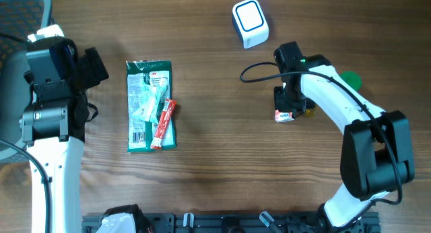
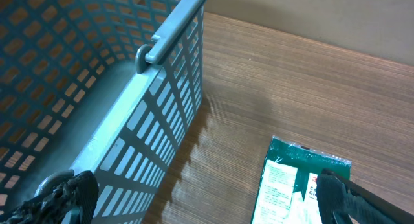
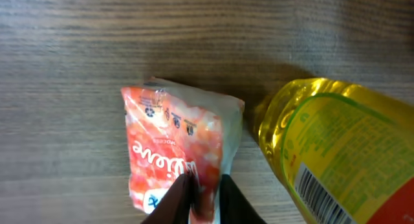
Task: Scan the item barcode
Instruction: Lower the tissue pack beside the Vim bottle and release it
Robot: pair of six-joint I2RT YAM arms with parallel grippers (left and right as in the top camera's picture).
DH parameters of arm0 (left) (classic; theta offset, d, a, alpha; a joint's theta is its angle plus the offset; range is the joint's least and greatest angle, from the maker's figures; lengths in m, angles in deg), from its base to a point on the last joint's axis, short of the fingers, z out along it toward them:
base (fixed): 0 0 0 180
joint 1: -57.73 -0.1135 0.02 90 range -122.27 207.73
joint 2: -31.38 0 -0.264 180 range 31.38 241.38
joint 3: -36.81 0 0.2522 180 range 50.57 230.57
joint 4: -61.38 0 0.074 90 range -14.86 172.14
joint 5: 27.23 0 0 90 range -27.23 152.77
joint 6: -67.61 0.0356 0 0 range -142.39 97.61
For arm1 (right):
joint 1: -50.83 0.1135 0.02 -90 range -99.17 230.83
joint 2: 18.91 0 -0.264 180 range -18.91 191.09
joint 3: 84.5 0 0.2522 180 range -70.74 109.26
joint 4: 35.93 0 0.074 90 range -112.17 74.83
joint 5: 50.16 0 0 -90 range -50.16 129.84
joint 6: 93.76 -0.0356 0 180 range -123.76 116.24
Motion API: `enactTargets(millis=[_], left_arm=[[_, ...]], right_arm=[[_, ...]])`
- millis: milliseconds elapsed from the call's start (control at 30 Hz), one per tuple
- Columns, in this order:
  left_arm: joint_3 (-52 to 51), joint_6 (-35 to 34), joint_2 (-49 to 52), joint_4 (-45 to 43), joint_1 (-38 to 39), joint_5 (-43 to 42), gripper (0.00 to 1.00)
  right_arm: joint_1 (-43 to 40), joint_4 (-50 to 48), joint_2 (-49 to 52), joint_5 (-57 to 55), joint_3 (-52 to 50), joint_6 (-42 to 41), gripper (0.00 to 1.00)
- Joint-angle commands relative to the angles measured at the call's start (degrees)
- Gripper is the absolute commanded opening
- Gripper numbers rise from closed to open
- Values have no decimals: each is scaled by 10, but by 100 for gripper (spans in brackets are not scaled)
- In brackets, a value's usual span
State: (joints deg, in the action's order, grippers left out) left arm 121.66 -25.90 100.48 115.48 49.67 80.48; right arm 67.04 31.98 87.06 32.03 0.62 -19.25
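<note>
A small red and white sachet [image 3: 174,153] lies flat on the wooden table, right beside a yellow bottle [image 3: 336,146] standing upright with its barcode showing. My right gripper [image 3: 207,198] stands over the sachet's near edge, its fingers slightly parted, that edge between them. From overhead, the right gripper [image 1: 288,105] covers most of the sachet [image 1: 283,116], well below the white scanner [image 1: 250,22] at the table's far edge. My left gripper [image 2: 204,198] is wide open and holds nothing, hovering between a basket and a green package [image 2: 291,185].
The green package [image 1: 149,105] lies left of centre with a red stick pack [image 1: 162,124] on it. A blue-grey mesh basket [image 2: 97,88] stands at the far left. The yellow bottle [image 1: 308,110] has a green cap [image 1: 350,79] under the right arm.
</note>
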Motion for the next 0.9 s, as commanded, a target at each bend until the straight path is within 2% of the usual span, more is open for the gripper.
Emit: enactTargets(millis=[0, 67, 100, 167, 867], left_arm=[[2, 1, 1, -2, -3, -3, 100], [2, 1, 1, -2, -3, -3, 100], [2, 1, 1, -2, -3, -3, 100], [2, 1, 1, -2, -3, -3, 100], [2, 1, 1, -2, -3, -3, 100]], right_arm=[[9, -10, 7, -19, -6, -12, 35], [10, -12, 7, -19, -6, -12, 37], [10, -14, 7, -21, -6, -11, 32], [10, -14, 7, -35, -6, -11, 29], [10, 16, 7, -174, -6, -10, 32]])
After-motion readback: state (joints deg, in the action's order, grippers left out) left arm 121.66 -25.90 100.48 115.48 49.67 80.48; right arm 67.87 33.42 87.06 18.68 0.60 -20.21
